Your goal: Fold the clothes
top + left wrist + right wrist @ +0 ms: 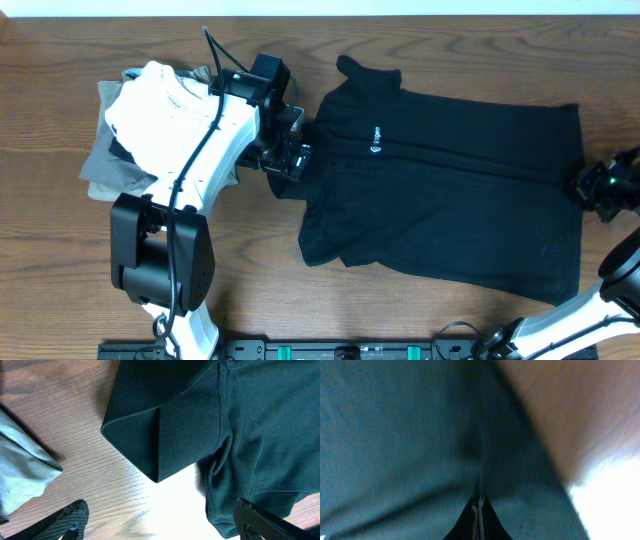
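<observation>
- Black polo shirt point(450, 200) lies spread across the middle and right of the wooden table point(60, 260). Its collar point(368, 72) points to the left and its hem lies at the right.
- A small white logo point(376, 135) shows on the chest, so the front faces up.
- The left gripper point(290, 155) sits at the shirt's left edge, by the collar point(165, 425).
- In the left wrist view, that collar is doubled into a pointed fold and lies on the wood.
- The left gripper's fingers point(70, 520) are spread wide apart with nothing between them. They are above the table just short of the collar.
- The right gripper point(598, 188) is at the hem on the right edge of the shirt.
- The right wrist view is blurred. The fingers point(470, 525) are pressed together, and a ridge of black fabric runs up from them, so they seem to pinch the cloth.
- A white folded garment point(165, 100) tops a pile at the left, with a grey garment point(115, 170) beneath it, apart from the shirt.
</observation>
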You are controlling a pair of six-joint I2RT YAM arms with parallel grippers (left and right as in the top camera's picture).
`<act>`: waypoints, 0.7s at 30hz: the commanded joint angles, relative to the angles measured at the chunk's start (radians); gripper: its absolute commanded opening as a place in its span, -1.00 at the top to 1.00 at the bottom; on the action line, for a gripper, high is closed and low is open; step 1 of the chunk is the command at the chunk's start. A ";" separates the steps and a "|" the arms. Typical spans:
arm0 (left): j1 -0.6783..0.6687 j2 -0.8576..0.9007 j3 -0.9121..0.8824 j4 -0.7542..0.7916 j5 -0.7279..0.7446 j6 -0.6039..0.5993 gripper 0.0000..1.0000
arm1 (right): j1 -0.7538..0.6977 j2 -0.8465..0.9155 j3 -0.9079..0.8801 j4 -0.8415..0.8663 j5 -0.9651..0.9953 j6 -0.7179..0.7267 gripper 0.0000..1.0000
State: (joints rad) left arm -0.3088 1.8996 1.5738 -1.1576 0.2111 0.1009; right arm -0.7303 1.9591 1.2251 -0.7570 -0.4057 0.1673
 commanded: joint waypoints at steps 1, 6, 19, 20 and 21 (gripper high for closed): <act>0.004 -0.020 -0.005 0.001 0.014 -0.012 -0.87 | -0.009 0.016 0.010 -0.086 0.091 0.040 0.97; 0.004 -0.020 -0.005 0.020 0.014 -0.012 -0.88 | -0.010 0.016 -0.018 -0.069 0.379 0.162 0.98; 0.003 -0.020 -0.005 0.006 0.014 -0.013 -0.88 | -0.015 0.012 0.133 0.021 0.237 0.011 0.96; 0.003 -0.020 -0.005 0.003 0.014 -0.013 -0.88 | -0.016 0.005 0.170 -0.018 0.154 -0.023 0.90; 0.004 -0.020 -0.005 0.001 0.018 -0.013 -0.88 | -0.016 -0.004 0.201 -0.055 0.102 -0.043 0.87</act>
State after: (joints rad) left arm -0.3084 1.8996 1.5738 -1.1477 0.2115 0.1009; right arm -0.7395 1.9728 1.3323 -0.7757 -0.0940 0.2268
